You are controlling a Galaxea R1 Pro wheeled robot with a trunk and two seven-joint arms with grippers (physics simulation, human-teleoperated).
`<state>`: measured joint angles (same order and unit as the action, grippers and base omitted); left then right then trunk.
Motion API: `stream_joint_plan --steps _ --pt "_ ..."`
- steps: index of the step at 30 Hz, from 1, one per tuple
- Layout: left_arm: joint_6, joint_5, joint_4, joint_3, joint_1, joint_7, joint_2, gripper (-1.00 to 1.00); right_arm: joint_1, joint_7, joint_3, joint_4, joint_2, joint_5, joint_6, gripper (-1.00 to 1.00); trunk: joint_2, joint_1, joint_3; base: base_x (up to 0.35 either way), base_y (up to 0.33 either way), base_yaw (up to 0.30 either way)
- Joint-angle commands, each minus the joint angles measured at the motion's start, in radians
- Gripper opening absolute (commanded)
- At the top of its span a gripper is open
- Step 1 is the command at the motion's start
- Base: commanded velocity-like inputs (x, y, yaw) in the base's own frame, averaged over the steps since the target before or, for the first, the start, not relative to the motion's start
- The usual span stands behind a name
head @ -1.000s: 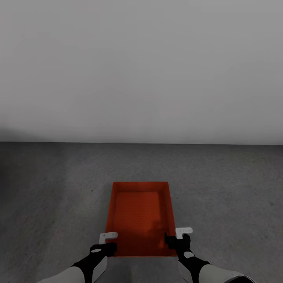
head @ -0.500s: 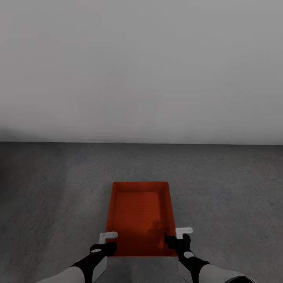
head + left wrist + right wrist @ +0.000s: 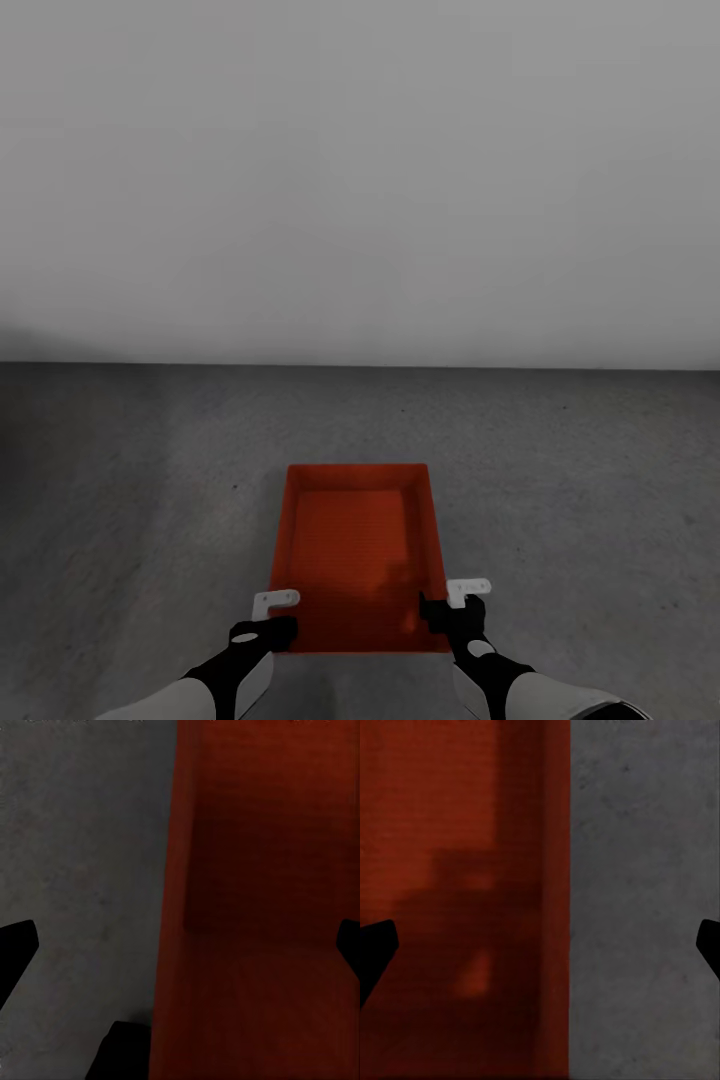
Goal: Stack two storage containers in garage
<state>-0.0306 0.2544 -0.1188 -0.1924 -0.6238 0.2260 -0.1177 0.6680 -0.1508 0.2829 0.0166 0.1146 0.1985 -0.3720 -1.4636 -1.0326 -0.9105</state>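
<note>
One orange-red storage container (image 3: 358, 555) rests on the dark grey floor (image 3: 150, 480) of the garage, straight ahead of me, open top up and nothing in it. My left gripper (image 3: 268, 620) is at its near left corner and my right gripper (image 3: 450, 605) at its near right corner. In the left wrist view the left gripper (image 3: 180, 945) is open, its fingers spread wide to either side of the container's left wall (image 3: 169, 907). The right gripper (image 3: 540, 945) is likewise open astride the right wall (image 3: 555, 870). Neither grips the walls.
A plain white wall (image 3: 360, 180) rises behind the container, meeting the floor about a container's length past it. Bare grey concrete lies to the left and right.
</note>
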Motion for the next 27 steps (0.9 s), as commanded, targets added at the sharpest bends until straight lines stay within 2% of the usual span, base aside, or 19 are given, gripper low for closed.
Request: stream_joint_plan --steps 1,27 --pt "-0.003 0.01 0.001 -0.009 -0.001 0.004 0.0 1.0 0.001 -0.002 0.009 0.002 0.001 0.009 -0.004 1.0 0.007 0.004 0.003 0.0 0.0 0.0" --pt "-0.003 0.009 0.001 -0.009 -0.001 0.003 0.003 1.0 0.001 -0.006 0.009 0.002 0.002 0.01 -0.003 1.0 0.189 0.104 0.084 0.0 0.0 0.0"
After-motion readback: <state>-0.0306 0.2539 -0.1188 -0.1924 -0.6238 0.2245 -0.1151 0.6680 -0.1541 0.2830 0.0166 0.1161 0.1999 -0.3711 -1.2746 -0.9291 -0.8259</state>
